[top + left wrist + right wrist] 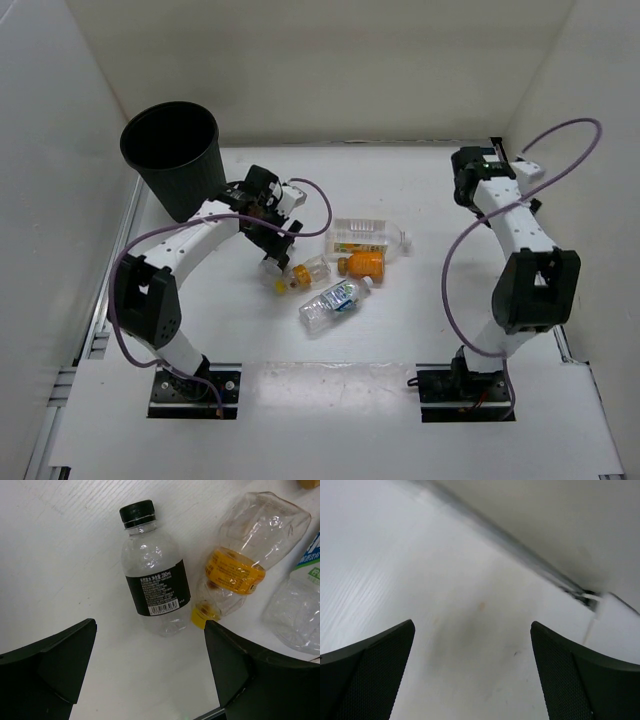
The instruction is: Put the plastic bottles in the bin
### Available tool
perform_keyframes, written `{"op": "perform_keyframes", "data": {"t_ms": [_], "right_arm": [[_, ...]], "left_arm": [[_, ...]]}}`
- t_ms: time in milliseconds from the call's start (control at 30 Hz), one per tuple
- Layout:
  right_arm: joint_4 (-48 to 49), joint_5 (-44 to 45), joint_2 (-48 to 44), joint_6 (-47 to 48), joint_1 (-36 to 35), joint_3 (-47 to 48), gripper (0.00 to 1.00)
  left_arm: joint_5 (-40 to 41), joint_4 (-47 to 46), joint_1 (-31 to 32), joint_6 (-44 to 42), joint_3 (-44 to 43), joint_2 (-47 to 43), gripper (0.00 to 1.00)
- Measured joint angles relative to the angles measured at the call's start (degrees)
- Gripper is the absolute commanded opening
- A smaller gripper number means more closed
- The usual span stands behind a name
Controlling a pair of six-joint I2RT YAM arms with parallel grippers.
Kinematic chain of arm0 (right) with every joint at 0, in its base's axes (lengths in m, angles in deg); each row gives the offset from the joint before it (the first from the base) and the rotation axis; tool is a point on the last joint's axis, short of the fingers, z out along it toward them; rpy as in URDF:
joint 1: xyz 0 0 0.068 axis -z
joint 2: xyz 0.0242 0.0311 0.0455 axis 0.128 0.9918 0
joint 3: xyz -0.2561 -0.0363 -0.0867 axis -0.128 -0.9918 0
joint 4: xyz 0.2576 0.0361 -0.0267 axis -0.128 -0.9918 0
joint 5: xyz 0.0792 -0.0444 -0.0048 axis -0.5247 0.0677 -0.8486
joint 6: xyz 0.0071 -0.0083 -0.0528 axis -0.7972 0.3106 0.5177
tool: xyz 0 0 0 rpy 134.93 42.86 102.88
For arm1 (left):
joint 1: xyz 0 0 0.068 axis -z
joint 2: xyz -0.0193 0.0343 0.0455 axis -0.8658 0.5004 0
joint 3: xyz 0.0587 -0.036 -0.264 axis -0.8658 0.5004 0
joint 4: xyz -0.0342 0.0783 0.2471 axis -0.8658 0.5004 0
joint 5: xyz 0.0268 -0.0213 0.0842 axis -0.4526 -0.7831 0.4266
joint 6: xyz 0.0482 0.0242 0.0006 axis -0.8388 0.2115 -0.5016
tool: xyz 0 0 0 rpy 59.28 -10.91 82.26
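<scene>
From above, the bin (170, 150) sits upper left and the bottles (362, 263) cluster mid-frame, with my left gripper (277, 272) over their left end, ready for a pick. Left wrist: the jaws are wide and empty, lined up on the black-capped bottle (152, 575). Right wrist: my right gripper (472, 630) is wide open, empty, and moving fast clear over the table (470, 570).

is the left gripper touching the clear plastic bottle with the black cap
Apart. In the left wrist view, white table shows between each finger of the open left gripper and the clear black-capped plastic bottle.
</scene>
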Motion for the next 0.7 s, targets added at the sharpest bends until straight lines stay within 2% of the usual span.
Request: {"op": "perform_keyframes", "data": {"t_ms": [67, 133, 233, 300, 467, 700], "right_arm": [[8.37, -12.68, -5.31, 13.84, -3.17, -3.08, 1.0], [13.51, -27.36, -10.05, 23.85, -4.72, -3.67, 1.0], [17.62, -49.29, -12.5, 35.65, -5.16, 1.38, 1.0], [19.21, -57.4, -11.13, 41.29, -6.75, 6.27, 1.0], [21.03, -65.4, -6.47, 50.01, -14.78, 10.75, 1.0], [18.93, -67.45, -3.08, 54.84, -21.4, 8.96, 1.0]], "left_arm": [[0.04, -0.66, 0.02, 0.42, 0.0, 0.79, 1.0], [0.09, -1.11, 0.02, 0.76, 0.0, 1.2, 1.0], [0.13, -1.95, 0.02, 1.14, 0.0, 1.55, 1.0], [0.13, -2.34, 0.07, 1.2, 0.0, 2.16, 1.0], [0.48, -2.6, 1.07, 1.36, -0.39, 6.08, 1.0], [2.54, -3.69, 1.53, 1.77, -1.31, 13.0, 1.0]]}}
